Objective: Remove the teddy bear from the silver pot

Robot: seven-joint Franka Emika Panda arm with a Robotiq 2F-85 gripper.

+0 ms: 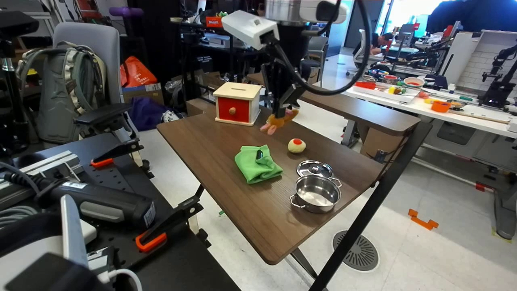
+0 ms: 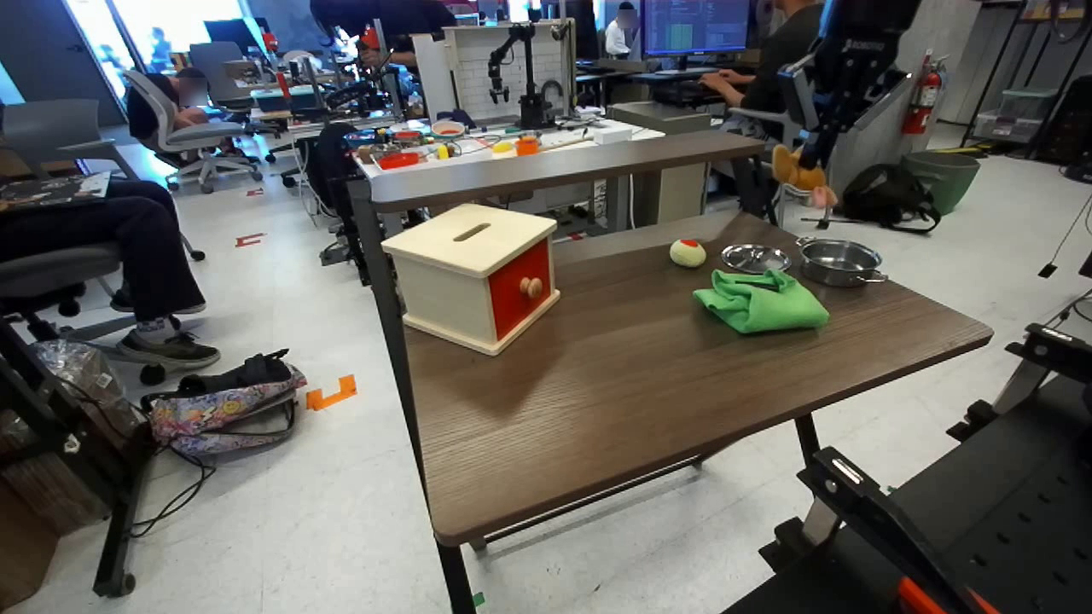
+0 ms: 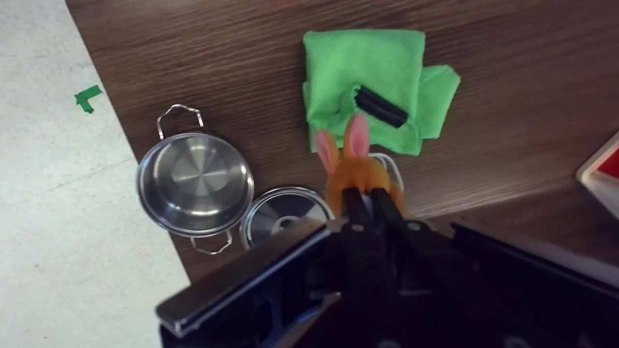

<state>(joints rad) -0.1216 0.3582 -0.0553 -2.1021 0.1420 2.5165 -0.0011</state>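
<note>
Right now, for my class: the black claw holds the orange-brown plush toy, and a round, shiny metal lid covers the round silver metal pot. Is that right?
No, the lid is off: the wrist view shows it beside the open pot. The claw does hold the toy.

- Beyond the table (image 2: 631, 409), I see the window (image 2: 162, 10) glaring nearly white.
- On the table, the box (image 2: 444, 294) casts a soft shadow; the silver pot (image 3: 196, 181) glints.
- Above the table, the gripper (image 3: 366, 193) looks dark, slightly blurred.

Orange teddy bear (image 3: 358, 173), pink-eared, aloft in claw (image 3: 367, 197); shiny silver pot (image 1: 318, 194) upright on table (image 1: 254, 218), near edge.
</note>
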